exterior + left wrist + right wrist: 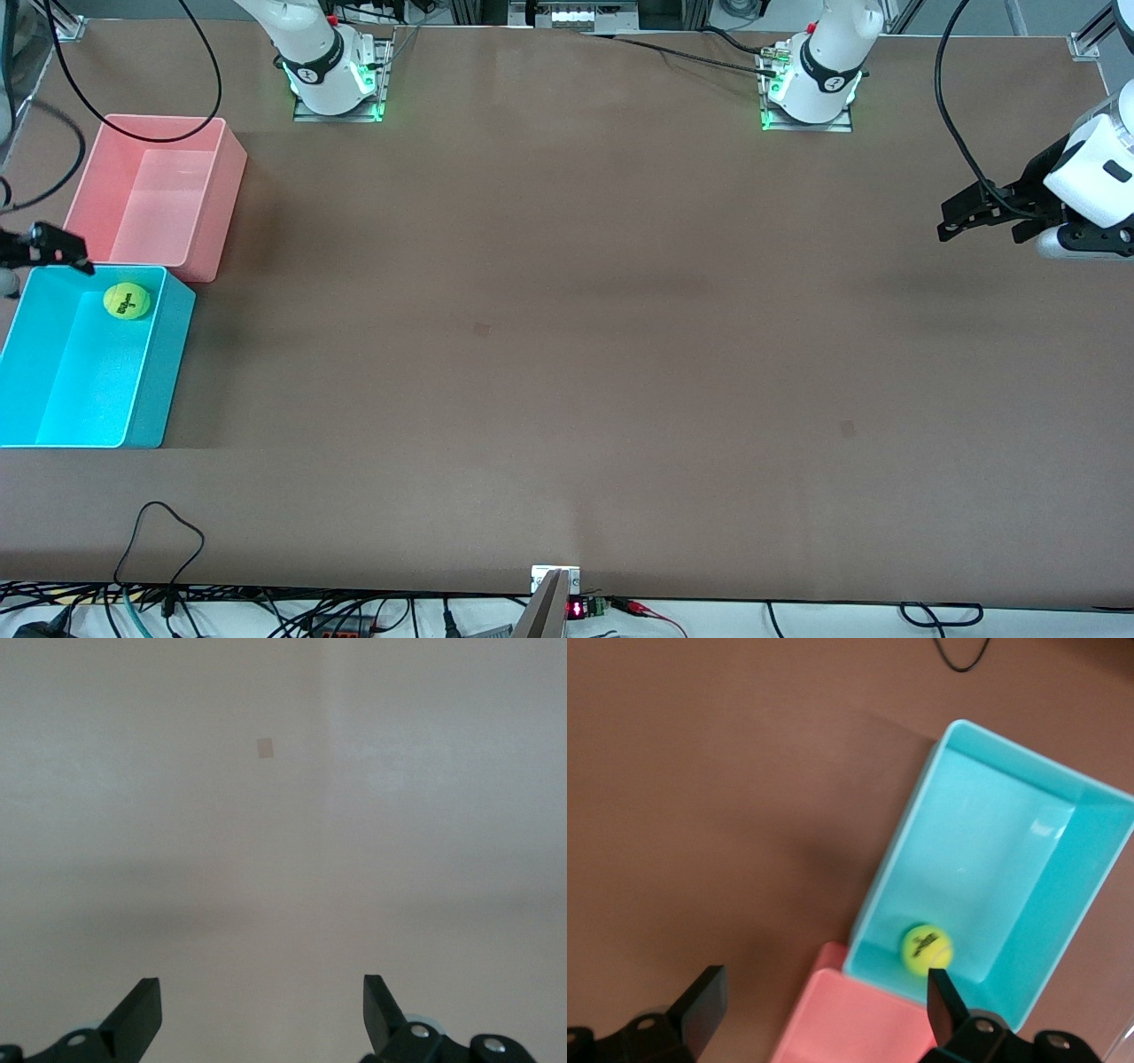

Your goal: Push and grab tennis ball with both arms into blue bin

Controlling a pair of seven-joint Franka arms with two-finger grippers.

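Observation:
The tennis ball (pixel 126 301) lies inside the blue bin (pixel 165 363), in the corner next to the pink bin. It also shows in the right wrist view (pixel 926 950), within the blue bin (pixel 897 855). My right gripper (pixel 62 248) hangs open and empty in the air over the seam between the two bins; its fingers stand wide apart in the right wrist view (pixel 824 983). My left gripper (pixel 974 226) is open and empty over bare table at the left arm's end, and its wrist view (pixel 261 988) shows only tabletop.
The pink bin (pixel 151 195) touches the blue bin on the side farther from the front camera and also shows in the right wrist view (pixel 859 1023). A black cable (pixel 164 133) droops across its rim. A cable loop (pixel 159 532) lies near the table's front edge.

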